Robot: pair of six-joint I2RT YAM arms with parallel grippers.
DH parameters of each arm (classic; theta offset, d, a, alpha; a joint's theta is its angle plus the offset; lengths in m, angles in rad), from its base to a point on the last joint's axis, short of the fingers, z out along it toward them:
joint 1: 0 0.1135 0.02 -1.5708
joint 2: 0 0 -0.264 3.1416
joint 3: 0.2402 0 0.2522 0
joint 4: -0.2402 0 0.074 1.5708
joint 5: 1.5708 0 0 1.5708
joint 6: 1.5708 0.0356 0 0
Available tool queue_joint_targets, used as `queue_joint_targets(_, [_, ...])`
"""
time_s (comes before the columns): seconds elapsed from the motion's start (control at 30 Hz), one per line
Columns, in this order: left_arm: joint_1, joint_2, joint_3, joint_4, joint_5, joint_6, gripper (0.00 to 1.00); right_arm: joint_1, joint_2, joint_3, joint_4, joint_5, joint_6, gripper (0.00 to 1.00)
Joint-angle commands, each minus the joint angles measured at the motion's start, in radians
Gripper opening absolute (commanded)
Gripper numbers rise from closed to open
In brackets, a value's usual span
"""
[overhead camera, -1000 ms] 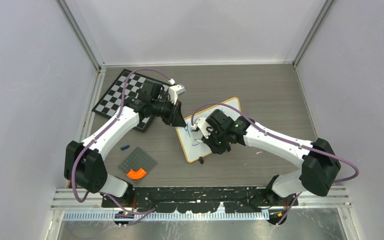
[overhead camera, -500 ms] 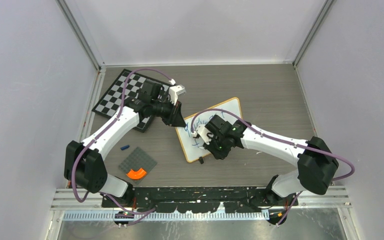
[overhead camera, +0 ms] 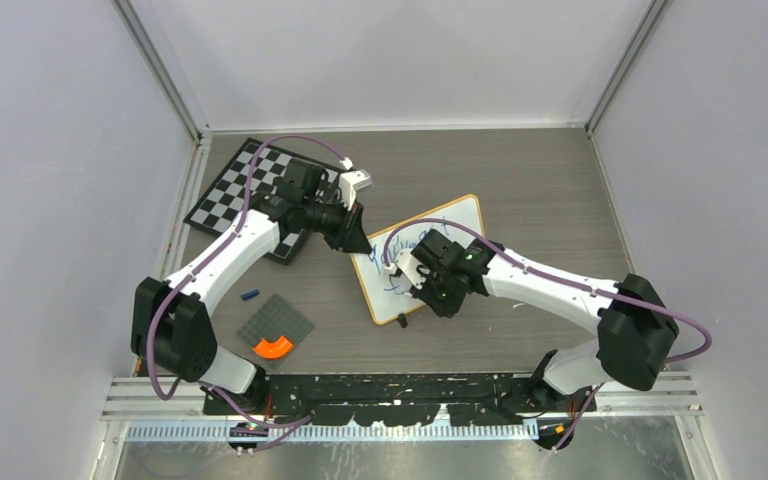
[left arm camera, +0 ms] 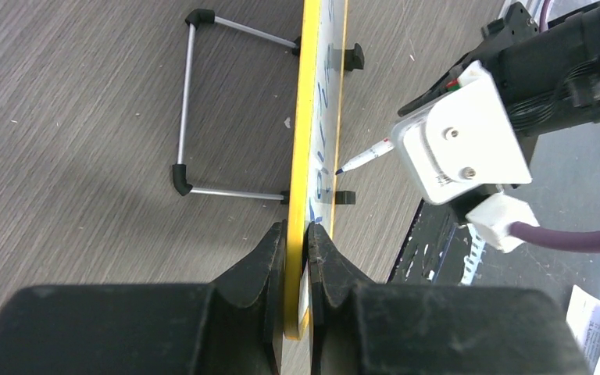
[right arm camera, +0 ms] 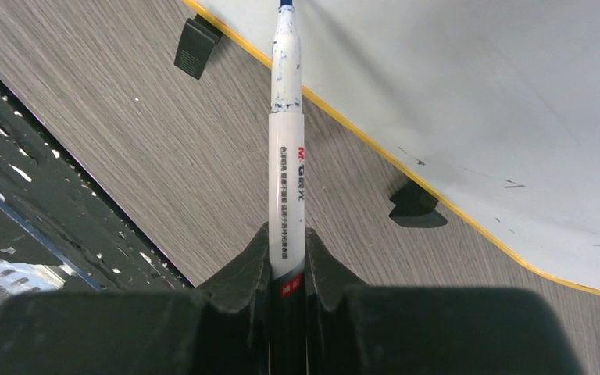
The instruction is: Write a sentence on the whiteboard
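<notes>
The whiteboard (overhead camera: 457, 224), white with a yellow-wood frame, stands propped up at mid table and carries blue scribbles near its left end. My left gripper (overhead camera: 358, 241) is shut on its left edge; in the left wrist view the jaws (left arm camera: 297, 234) pinch the yellow frame (left arm camera: 307, 117). My right gripper (overhead camera: 407, 272) is shut on a white marker (right arm camera: 287, 180), which points at the board's face (right arm camera: 476, 94). The marker's tip (left arm camera: 351, 166) sits at or just off the board surface. Two black clip feet (right arm camera: 195, 37) show on the board's lower edge.
A checkered chessboard (overhead camera: 245, 185) lies at the back left under my left arm. A grey baseplate (overhead camera: 276, 322) with an orange piece (overhead camera: 272, 347) and a small blue piece (overhead camera: 250, 295) lie at the front left. A wire stand (left arm camera: 191, 101) juts out behind the board.
My right gripper has moved a little toward the front with the marker, and more blue marks show on the board. My left gripper has stayed put on the board's edge.
</notes>
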Motion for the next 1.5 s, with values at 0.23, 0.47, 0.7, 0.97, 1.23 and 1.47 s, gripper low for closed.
queue_joint_targets(0.23, [0.007,0.047,0.051,-0.037,-0.07,0.105,0.0,-0.041,-0.096,0.105,0.008,0.002,0.008,0.0])
queue_joint_targets(0.47, [0.007,0.053,0.053,-0.032,-0.077,0.1,0.0,-0.049,-0.038,0.1,0.023,0.043,0.008,0.0])
queue_joint_targets(0.7, [0.007,0.052,0.048,-0.031,-0.081,0.11,0.0,-0.048,-0.016,0.056,0.024,0.037,0.003,0.0])
queue_joint_targets(0.97, [0.007,0.058,0.047,-0.026,-0.079,0.112,0.0,-0.047,-0.004,0.004,0.03,0.014,-0.003,0.0])
queue_joint_targets(1.23, [0.007,0.062,0.058,-0.039,-0.089,0.127,0.0,-0.043,-0.007,0.028,0.02,0.007,-0.007,0.0])
queue_joint_targets(1.47, [0.007,0.07,0.064,-0.047,-0.089,0.134,0.0,-0.058,-0.015,0.087,0.024,0.013,0.0,0.0])
